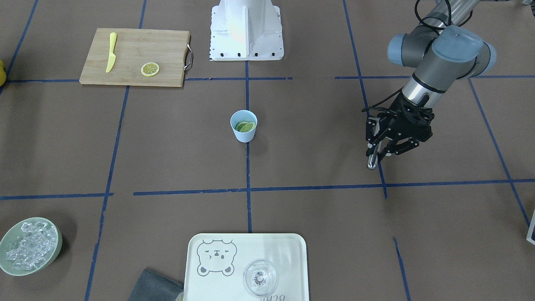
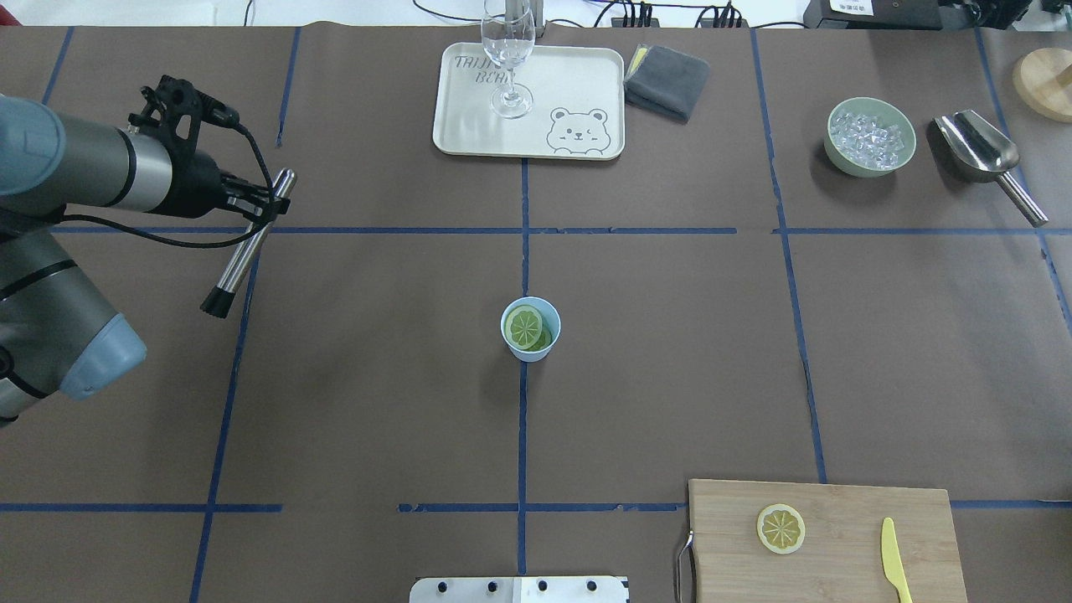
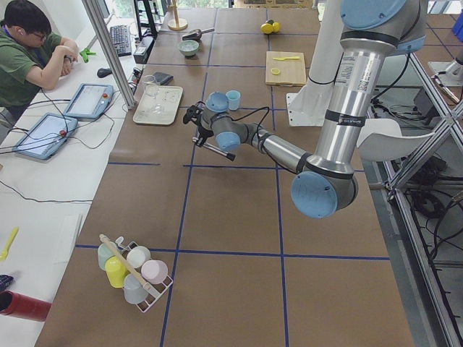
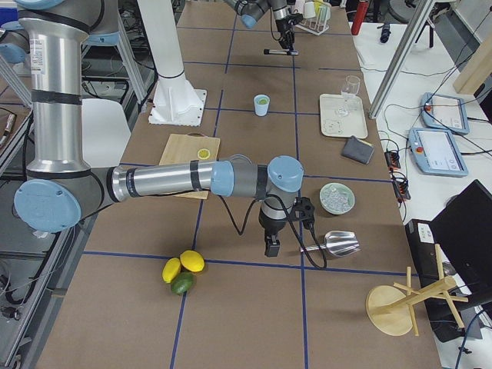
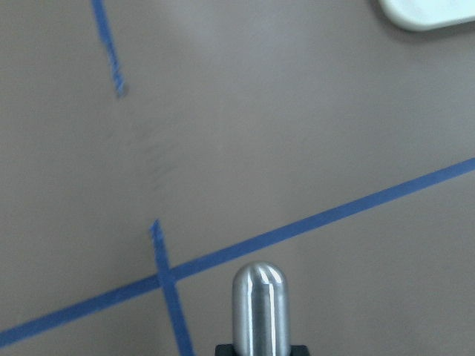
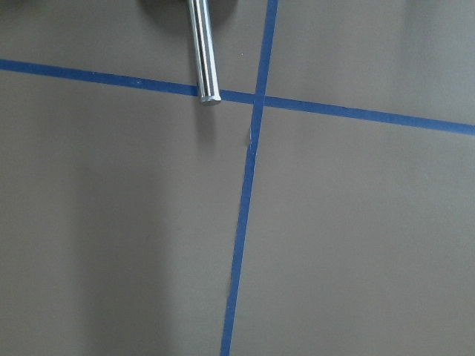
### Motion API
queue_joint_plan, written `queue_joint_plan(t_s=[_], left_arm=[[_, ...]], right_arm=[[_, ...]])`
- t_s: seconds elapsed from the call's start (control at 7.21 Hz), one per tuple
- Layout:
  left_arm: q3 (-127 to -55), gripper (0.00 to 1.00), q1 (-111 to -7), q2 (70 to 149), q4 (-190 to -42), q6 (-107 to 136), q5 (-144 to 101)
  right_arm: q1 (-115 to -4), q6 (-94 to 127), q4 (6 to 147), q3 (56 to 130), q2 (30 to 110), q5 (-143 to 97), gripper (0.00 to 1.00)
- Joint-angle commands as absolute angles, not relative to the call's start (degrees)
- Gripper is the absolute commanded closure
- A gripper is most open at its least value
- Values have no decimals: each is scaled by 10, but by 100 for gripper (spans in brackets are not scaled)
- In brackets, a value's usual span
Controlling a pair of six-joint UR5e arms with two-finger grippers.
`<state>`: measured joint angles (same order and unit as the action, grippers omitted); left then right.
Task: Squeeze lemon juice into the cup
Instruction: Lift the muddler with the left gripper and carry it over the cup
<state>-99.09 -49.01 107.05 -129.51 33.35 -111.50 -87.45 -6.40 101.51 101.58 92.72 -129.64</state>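
The pale blue cup stands at the table's middle with two lemon slices inside; it also shows in the front view. Another lemon slice lies on the cutting board. My left gripper is far to the cup's left, shut on a steel rod with a black end; the rod's rounded end shows in the left wrist view. My right gripper shows only in the right side view, low over the table near a metal scoop; I cannot tell if it is open or shut.
A wooden cutting board with a yellow knife is near the base. A tray holds a clear glass. A grey cloth, a bowl of ice and the scoop lie at the far side.
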Motion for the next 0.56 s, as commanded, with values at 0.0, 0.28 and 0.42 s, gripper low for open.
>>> queue_joint_plan(t_s=[0.0, 0.28, 0.42], left_arm=[[-1001, 100, -495, 1099, -1394, 301, -1101], [-959, 100, -478, 1111, -1579, 301, -1050], [-958, 100, -476, 1112, -1634, 301, -1049]], right_arm=[[-875, -63, 1015, 1013, 927, -1296, 0], [-875, -63, 1015, 1010, 927, -1296, 0], [-875, -62, 1015, 1010, 928, -1296, 0]])
